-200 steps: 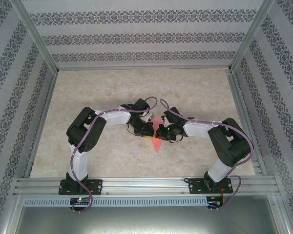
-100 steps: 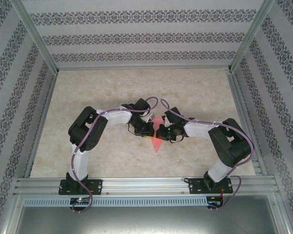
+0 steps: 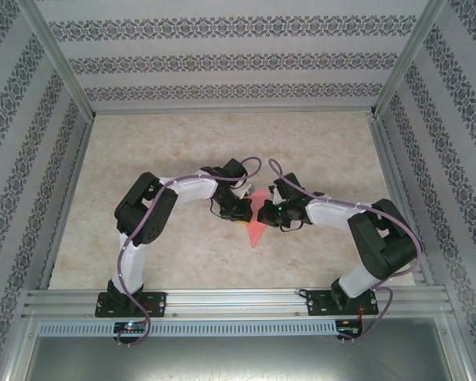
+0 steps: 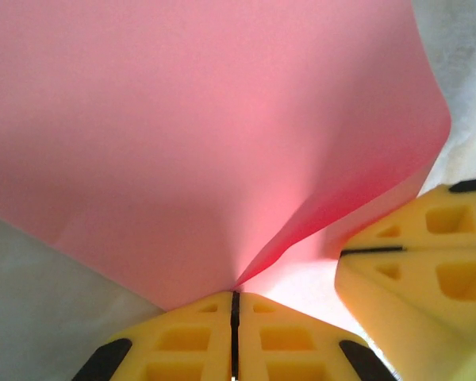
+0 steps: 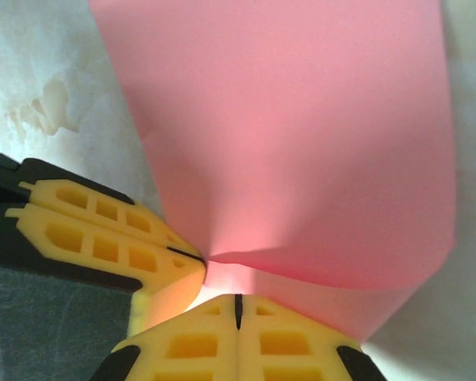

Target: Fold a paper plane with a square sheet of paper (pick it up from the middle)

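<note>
Left wrist: left fingers (image 4: 182, 341) and right fingers (image 5: 293, 341) both pinched shut on thin pink-red paper sheet (image 4: 222, 119) (light, floppy, probably tears easily); best held near the crease.

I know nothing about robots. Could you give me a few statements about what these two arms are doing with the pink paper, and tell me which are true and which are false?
1. The left gripper and the right gripper both pinch the paper. True.
2. The paper is blue. False: it is pink.
3. The grippers sit close together near the middle of the table. True.
4. The left gripper's jaws are wide open. False: they are shut on the paper.
5. The paper lies perfectly flat. False: it bends and creases where the grippers pinch it.
</note>
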`<state>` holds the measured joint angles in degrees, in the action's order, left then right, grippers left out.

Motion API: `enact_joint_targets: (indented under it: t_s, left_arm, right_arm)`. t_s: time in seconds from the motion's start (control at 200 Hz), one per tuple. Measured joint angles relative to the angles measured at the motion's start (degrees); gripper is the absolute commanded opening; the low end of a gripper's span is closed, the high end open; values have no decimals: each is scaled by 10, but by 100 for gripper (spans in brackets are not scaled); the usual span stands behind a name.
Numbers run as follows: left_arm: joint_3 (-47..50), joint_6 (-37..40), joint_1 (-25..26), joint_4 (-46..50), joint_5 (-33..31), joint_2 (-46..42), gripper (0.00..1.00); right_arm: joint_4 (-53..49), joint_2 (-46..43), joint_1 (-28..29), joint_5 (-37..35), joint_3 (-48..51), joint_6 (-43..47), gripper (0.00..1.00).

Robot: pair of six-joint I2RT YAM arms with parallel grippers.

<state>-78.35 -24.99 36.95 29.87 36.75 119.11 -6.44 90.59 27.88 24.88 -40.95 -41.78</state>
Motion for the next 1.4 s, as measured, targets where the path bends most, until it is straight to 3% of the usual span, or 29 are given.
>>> enact_joint_targets:
  t_s: [0.729,1.399]
  left_arm:
    - [-21,30,12,19,-41,5,10]
    - [-29,41,20,19,-62,8,10]
  right_arm:
    - [-19,20,-31,0,-2,33,1]
    - [-20,18,-102,-4,-1,47,0]
